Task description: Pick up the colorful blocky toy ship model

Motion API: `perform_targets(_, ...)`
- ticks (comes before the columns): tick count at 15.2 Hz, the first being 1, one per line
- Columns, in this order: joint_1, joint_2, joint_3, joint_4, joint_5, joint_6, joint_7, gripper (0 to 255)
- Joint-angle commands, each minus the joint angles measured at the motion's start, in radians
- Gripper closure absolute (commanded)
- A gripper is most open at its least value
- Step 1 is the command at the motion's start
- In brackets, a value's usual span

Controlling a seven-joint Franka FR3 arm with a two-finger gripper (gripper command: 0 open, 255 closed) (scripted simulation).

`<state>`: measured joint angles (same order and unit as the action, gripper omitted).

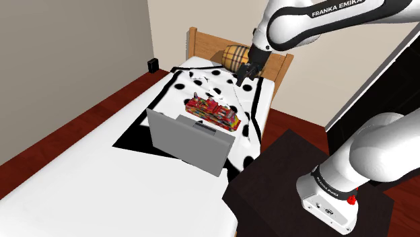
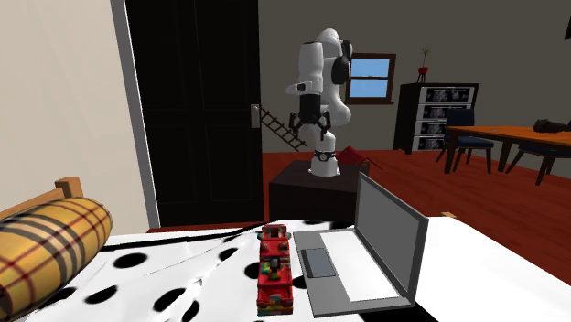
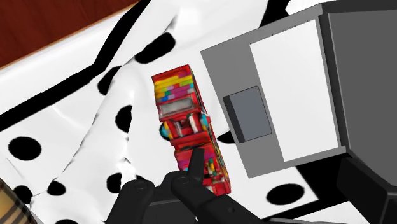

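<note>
1. Hovering above the bed: gripper [image 1: 244, 73] well clear, fingers [image 3: 194, 163] apart, nothing between them.
2. Toy ship [image 3: 189, 130] lies below and ahead of the fingers on the spotted cover [image 3: 76, 121], untouched.
3. Laptop [image 3: 280, 95] sits just beside the hull. Best to descend straight, straddle the narrow width, and keep the laptop-side finger clear.

From beside the stand [image 1: 296, 168] the shoulder view looks down toward the headboard [image 1: 202, 42] at 12 o'clock, the second exterior view faces back low past the pillow [image 2: 46, 242], and the close wrist view shares their toy ship [image 3: 191, 137] and laptop [image 3: 286, 89].
</note>
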<state>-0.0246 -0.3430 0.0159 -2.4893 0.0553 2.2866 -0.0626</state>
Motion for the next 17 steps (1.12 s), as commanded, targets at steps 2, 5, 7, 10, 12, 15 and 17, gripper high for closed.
perform_targets(2,0.003,0.113,0.003,0.013,0.004,0.132,-0.004,0)
perform_targets(5,0.003,0.228,0.001,0.051,0.008,0.240,-0.015,0)
perform_targets(7,0.003,0.307,0.000,0.084,0.012,0.304,-0.024,0)
perform_targets(10,0.002,0.425,-0.001,0.146,0.020,0.390,-0.037,0)
perform_targets(12,0.001,0.503,0.000,0.194,0.025,0.440,-0.046,0)
perform_targets(15,-0.002,0.620,0.003,0.278,0.033,0.503,-0.059,0)
perform_targets(17,-0.005,0.697,0.005,0.341,0.036,0.537,-0.067,0)
